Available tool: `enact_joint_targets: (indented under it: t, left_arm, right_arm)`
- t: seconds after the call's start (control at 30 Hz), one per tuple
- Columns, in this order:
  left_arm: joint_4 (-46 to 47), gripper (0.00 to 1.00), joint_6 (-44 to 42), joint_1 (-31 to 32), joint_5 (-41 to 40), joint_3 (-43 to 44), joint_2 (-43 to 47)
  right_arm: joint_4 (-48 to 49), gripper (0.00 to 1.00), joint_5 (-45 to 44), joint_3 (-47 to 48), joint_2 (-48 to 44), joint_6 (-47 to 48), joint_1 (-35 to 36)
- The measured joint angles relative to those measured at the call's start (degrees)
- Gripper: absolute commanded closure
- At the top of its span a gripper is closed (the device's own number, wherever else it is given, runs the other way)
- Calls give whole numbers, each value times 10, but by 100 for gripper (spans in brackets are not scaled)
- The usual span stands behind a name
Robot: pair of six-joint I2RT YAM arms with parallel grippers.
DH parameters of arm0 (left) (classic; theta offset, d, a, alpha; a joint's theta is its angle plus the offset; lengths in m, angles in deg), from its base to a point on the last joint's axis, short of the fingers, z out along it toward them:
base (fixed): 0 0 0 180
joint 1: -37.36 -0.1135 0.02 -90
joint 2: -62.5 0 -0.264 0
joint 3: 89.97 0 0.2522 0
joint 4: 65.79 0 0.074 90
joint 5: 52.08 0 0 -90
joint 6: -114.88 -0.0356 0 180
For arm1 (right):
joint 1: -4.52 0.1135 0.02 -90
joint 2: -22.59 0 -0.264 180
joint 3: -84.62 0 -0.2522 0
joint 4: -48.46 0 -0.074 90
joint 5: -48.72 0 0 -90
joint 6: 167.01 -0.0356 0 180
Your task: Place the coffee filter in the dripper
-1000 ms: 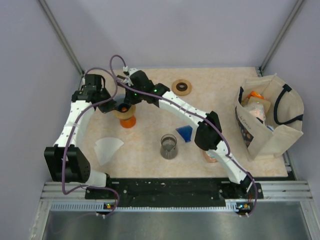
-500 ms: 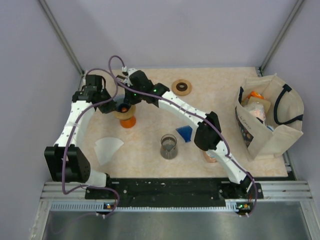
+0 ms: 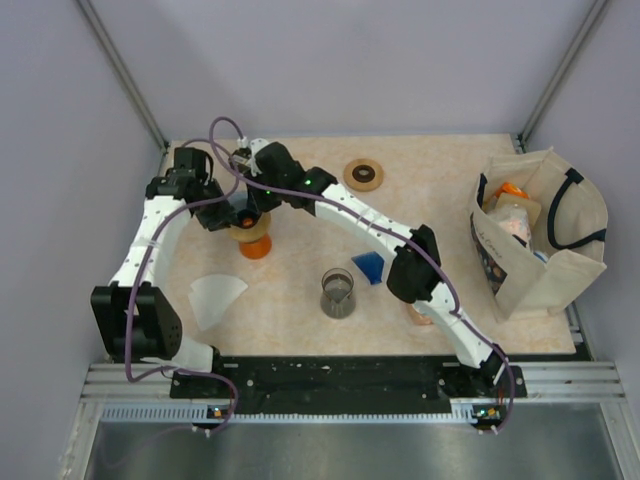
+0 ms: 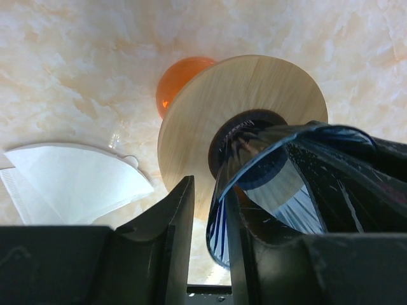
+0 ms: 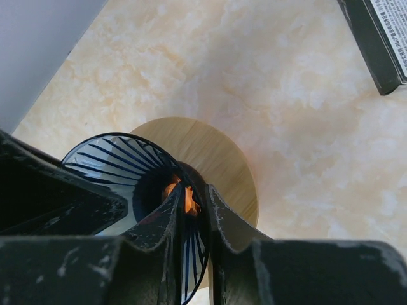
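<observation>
Left wrist view: grip loosening on the dripper

Nearest, the coffee filter [image 4: 76,184] lies flat on the counter [image 5: 286,95], not yet picked up. Beyond it the dripper [image 4: 254,89] sits on its orange base [image 4: 184,76]. The left gripper [image 4: 206,190] has just eased apart and now straddles the rim with a visible gap, apparently freeing itself to fetch the filter. The right gripper [image 5: 192,194], on an arm stretched across from the right, pinches the opposite wall narrowly.

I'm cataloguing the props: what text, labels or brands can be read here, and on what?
White label on the black block: small print, too blurred to read.
Canvas bag: dark printed panel, too small to read.
Nothing else shows text.
</observation>
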State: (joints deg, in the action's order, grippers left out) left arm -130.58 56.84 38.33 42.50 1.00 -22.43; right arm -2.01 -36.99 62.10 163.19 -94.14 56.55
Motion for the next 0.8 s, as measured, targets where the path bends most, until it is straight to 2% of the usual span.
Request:
enact_joint_targets:
  t: [0.13, 0.23, 0.4, 0.5, 0.57, 0.63, 0.8]
  left_arm:
    - [-20, 66, -12, -1, 0, 23, 0]
    - [-38, 57, -21, -1, 1, 45, 0]
    - [-50, 45, -30, -1, 1, 93, 0]
    - [-52, 29, -35, -1, 1, 115, 3]
    - [-52, 1, -36, -1, 1, 121, 12]
    - [-52, 1, -40, -1, 2, 121, 31]
    - [-47, 1, -38, -2, 1, 121, 116]
  right_arm:
    - [-5, 69, -15, 0, 0, 6, 0]
    - [-6, 57, -34, 0, 0, 10, 0]
    - [6, 47, -64, -1, 0, 15, -1]
    - [22, 38, -71, -5, -2, 20, -2]
    - [35, 28, -71, -12, -9, 22, -2]
    - [44, 3, -69, -22, -22, 25, -2]
    - [78, 1, -61, -92, -106, 37, -2]
